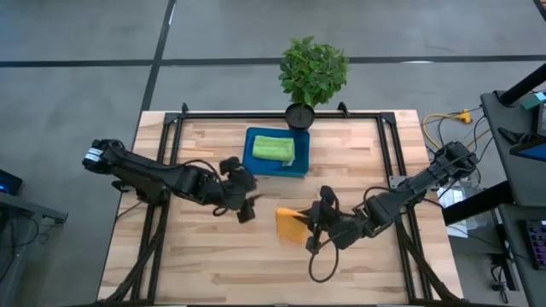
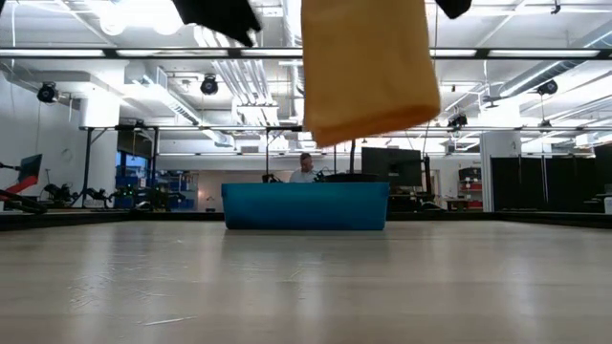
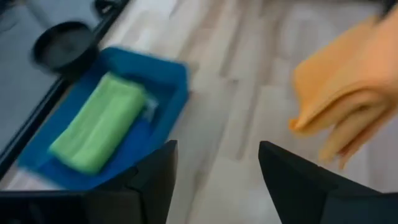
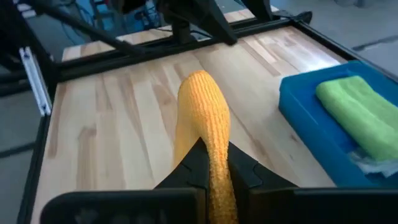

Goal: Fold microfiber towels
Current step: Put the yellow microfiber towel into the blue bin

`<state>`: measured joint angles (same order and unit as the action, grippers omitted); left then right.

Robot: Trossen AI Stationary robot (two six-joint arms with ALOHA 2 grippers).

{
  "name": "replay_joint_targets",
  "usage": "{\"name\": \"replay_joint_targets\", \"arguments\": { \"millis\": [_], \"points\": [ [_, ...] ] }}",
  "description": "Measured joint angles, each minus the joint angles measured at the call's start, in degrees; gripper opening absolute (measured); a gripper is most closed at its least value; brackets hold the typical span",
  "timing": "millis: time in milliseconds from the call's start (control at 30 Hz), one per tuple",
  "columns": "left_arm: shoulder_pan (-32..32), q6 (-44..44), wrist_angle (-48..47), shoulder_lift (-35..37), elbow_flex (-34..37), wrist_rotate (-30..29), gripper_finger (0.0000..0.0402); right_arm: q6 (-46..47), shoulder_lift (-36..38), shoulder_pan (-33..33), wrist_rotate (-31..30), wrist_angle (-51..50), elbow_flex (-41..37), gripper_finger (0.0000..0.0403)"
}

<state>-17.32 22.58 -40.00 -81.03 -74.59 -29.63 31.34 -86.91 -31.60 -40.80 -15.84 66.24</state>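
A folded orange microfiber towel [image 1: 291,224] hangs above the table's middle, with my right gripper [image 1: 312,223] shut on it. In the low view the orange towel [image 2: 368,67] is well clear of the tabletop. My left gripper [image 1: 249,207] stands open a little to the towel's left, touching nothing; its wrist view shows the open fingers [image 3: 155,180] and the orange towel [image 3: 348,99] beyond them. A folded lime green towel [image 1: 273,149] lies flat in the blue tray [image 1: 252,164] at the back middle. My right gripper pinches the folded orange towel between its two fingers at the towel's right-hand edge [image 4: 216,165]. The fingers come from the table's right, slanting down. Several layers are gathered in the hold, with a rounded fold [image 4: 200,93] beyond the fingertips. The towel is lifted clear of the table.
A potted plant [image 1: 312,72] stands at the far edge, just behind the tray. A black frame [image 1: 171,128] runs along the table's sides and back. Bare wood lies in front of both grippers toward the near edge. A person [image 2: 306,167] sits in the room beyond.
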Motion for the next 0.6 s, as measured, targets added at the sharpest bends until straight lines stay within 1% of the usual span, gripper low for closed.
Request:
{"name": "replay_joint_targets", "arguments": {
  "millis": [133, 200, 267, 367, 500, 600],
  "points": [
    [0.92, 5.7, -7.47, 2.24, 0.02, -3.55, 0.0214, 4.58, 0.0, 2.46, -0.04, 1.19, -1.52, 0.0012],
    [1.18, 8.03, -11.7, 3.42, 0.02, -5.15, 0.0214, 6.44, 0.0, 3.94, -0.22, 4.59, -3.48, 0.0012],
    [1.41, 8.49, -13.64, 4.42, 0.02, -6.89, 0.0214, 7.49, 0.12, 5.36, -0.23, 10.66, -6.07, 0.0012],
    [1.73, 7.78, -14.85, 6.01, 0.67, -8.2, 0.0214, 7.8, 0.2, 7.9, 0.8, 23.03, -11.03, 0.0012],
    [2.04, 6.61, -14.5, 8.47, 2.77, -8.37, 0.0215, 10.52, -0.21, 12.8, 2.19, 40.3, -17.76, 0.0012],
    [2.35, 6.54, -14.58, 9.97, 4.93, -8.36, 0.0215, 13.47, -1.15, 17.31, 2.19, 49.86, -20.94, 0.0012]
  ]
}}
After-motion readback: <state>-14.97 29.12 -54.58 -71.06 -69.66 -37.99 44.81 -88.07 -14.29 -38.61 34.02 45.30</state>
